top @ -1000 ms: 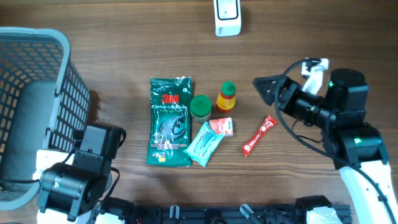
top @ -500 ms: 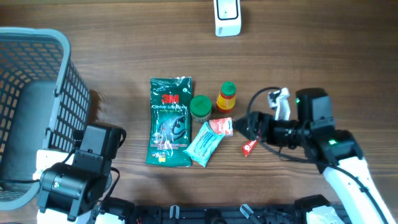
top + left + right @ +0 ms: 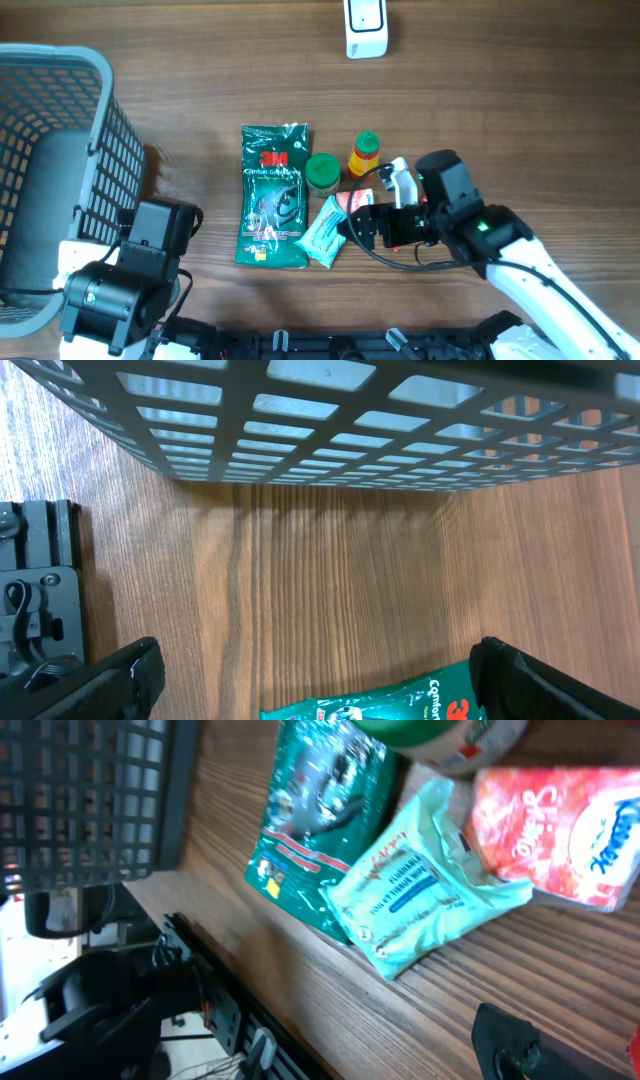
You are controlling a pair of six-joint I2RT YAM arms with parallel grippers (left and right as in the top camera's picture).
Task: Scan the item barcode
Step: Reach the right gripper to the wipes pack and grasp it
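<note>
Swinging across from the right, my right hand [image 3: 357, 228] is hovering released, the mint wipes pack [image 3: 325, 232] just ahead of it, probably lining up a pick for scanning.

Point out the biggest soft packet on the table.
The dark green 3M packet, leftmost of the group; the pale teal packet and red-and-white packet are clearly smaller.

We've got a grey lattice basket [image 3: 118, 160] standing at nine o'clock on the brown wood-grain desk [image 3: 540, 70], open side up.
</note>
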